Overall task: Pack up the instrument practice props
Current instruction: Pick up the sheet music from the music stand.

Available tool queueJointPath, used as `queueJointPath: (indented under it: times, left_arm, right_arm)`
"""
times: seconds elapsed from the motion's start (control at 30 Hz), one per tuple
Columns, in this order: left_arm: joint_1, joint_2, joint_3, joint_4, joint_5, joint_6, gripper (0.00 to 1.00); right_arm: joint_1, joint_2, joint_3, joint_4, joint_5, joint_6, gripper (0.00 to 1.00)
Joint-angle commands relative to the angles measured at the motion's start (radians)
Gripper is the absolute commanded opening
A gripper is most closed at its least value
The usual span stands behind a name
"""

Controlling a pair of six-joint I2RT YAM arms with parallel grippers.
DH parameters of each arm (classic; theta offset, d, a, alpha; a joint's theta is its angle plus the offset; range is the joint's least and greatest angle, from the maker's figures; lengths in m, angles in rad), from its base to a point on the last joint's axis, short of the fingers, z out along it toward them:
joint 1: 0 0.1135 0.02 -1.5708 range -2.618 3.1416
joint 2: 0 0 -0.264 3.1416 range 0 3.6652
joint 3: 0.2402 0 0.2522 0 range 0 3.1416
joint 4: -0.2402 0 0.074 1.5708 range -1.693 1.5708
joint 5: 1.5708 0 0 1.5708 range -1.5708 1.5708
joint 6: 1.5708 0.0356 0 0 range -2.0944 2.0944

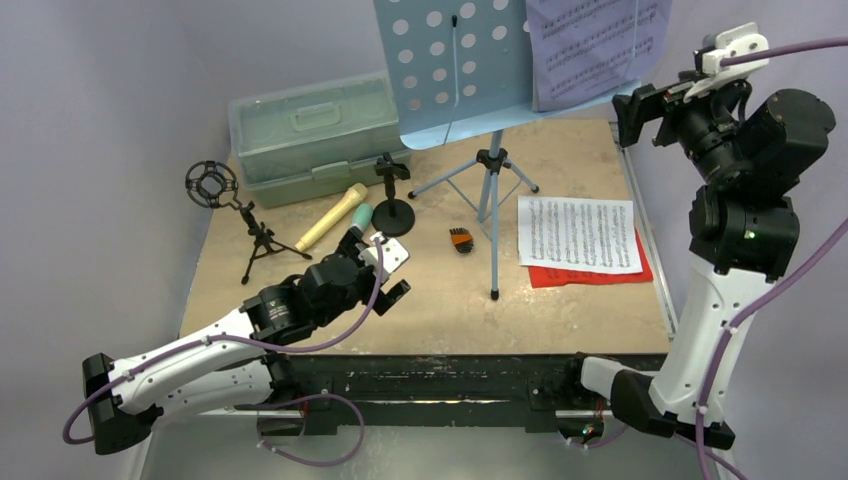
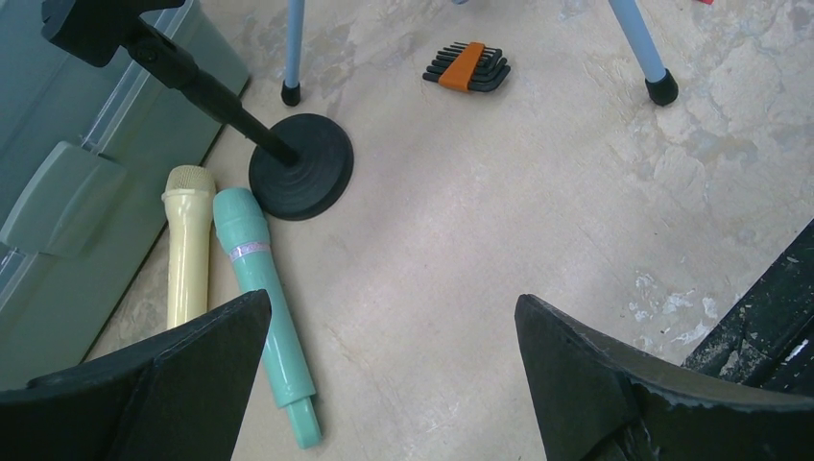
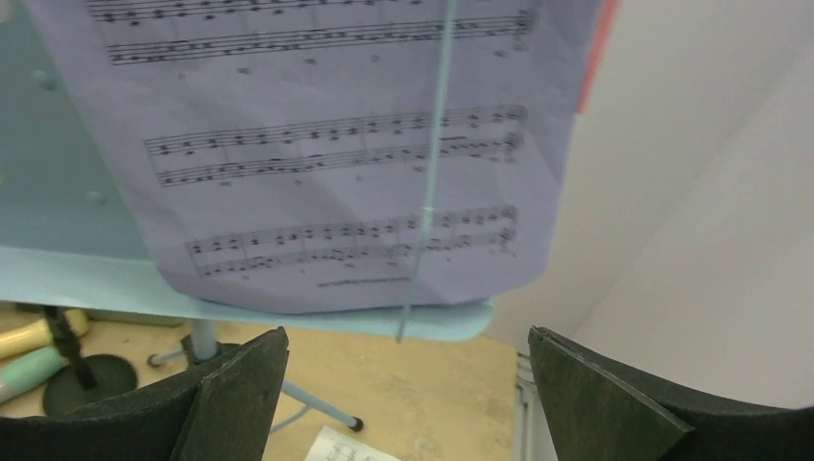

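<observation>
The light-blue perforated music rack (image 1: 450,60) stands on tripod legs at the back, with a purple music sheet (image 1: 595,45) (image 3: 336,144) leaning on it. A white sheet (image 1: 578,235) lies on a red sheet (image 1: 590,276) at the right. Tan (image 1: 330,217) (image 2: 187,250) and teal (image 2: 259,288) microphones lie side by side next to the round-base mic holder (image 1: 393,215) (image 2: 300,179). The ring-top tripod holder (image 1: 215,185) stands at the left. My left gripper (image 1: 385,268) (image 2: 392,307) hovers open just right of the teal microphone's handle. My right gripper (image 1: 640,112) (image 3: 408,341) is raised and open, facing the purple sheet's lower edge.
A pale green translucent case (image 1: 310,135) (image 2: 77,192) with a handle sits shut at the back left, close to the microphones. An orange-and-black hex key set (image 1: 460,241) (image 2: 467,67) lies between the rack's legs. The table's right edge and a wall are close to the right arm.
</observation>
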Motion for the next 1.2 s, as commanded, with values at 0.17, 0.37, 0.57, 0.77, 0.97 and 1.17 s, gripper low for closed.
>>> queueJointPath:
  times: [0.17,0.37,0.57,0.77,0.97,1.17]
  left_arm:
    - [0.021,-0.086,0.035,0.108,0.146,-0.043,0.99]
    - [0.022,-0.046,0.138,0.267,0.341,-0.215,1.00]
    - [0.020,0.095,0.241,0.328,0.365,-0.362,0.99]
    - [-0.039,0.187,0.317,0.393,0.378,-0.463,0.99]
    - [-0.126,0.197,0.313,0.387,0.259,-0.496,0.99]
    - [-0.132,0.130,0.236,0.362,0.152,-0.542,0.99]
  right_arm:
    - [-0.005,0.010,-0.016,-0.111,-0.451,-0.106,0.99]
    - [-0.003,-0.031,-0.126,-0.114,-0.510,-0.084,0.97]
    - [0.082,-0.046,-0.184,-0.064,-0.423,-0.025,0.95]
    - [0.107,-0.138,-0.366,-0.034,-0.392,-0.073,0.96]
    - [0.126,-0.191,-0.409,0.013,-0.298,-0.073,0.95]
    - [0.282,-0.163,-0.380,0.041,-0.100,-0.057,0.92]
